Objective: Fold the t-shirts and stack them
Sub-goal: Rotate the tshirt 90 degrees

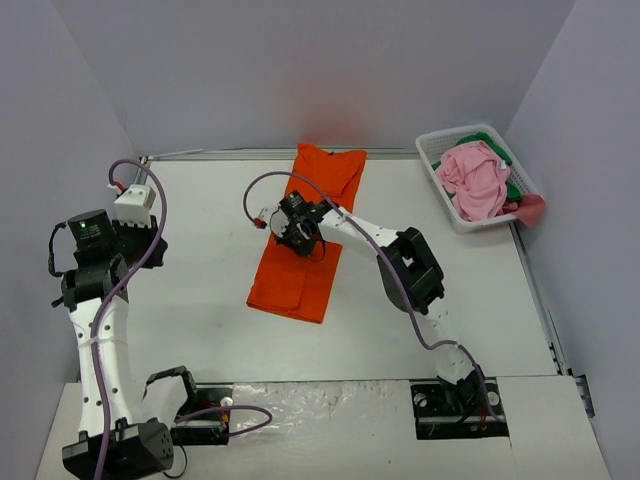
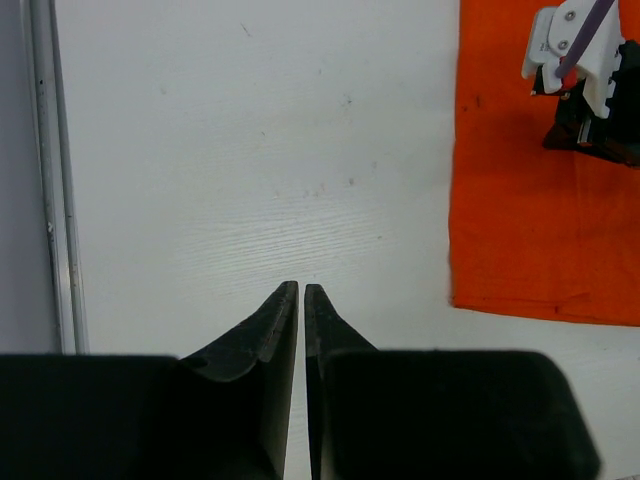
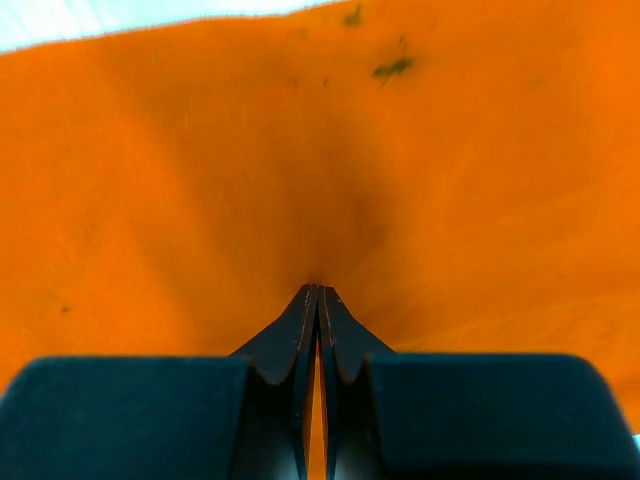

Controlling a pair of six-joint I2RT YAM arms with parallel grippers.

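The orange t-shirt (image 1: 300,285) lies on the white table as a long narrow strip, running from the back wall toward the middle. My right gripper (image 1: 300,238) stands on its middle. In the right wrist view its jaws (image 3: 318,290) are shut, and their tips press into the orange cloth (image 3: 150,180), which lies mostly smooth around them. My left gripper (image 1: 145,245) hangs shut over bare table at the far left, holding nothing (image 2: 302,288). From there the orange shirt's edge (image 2: 530,230) shows on the right. A pink t-shirt (image 1: 475,180) and a green one (image 1: 512,185) lie crumpled in the basket.
A white slotted basket (image 1: 440,150) stands at the back right corner, with a reddish piece of cloth (image 1: 530,210) hanging over its near end. Grey walls close in the left, back and right. A metal rail (image 2: 45,180) runs along the table's left edge.
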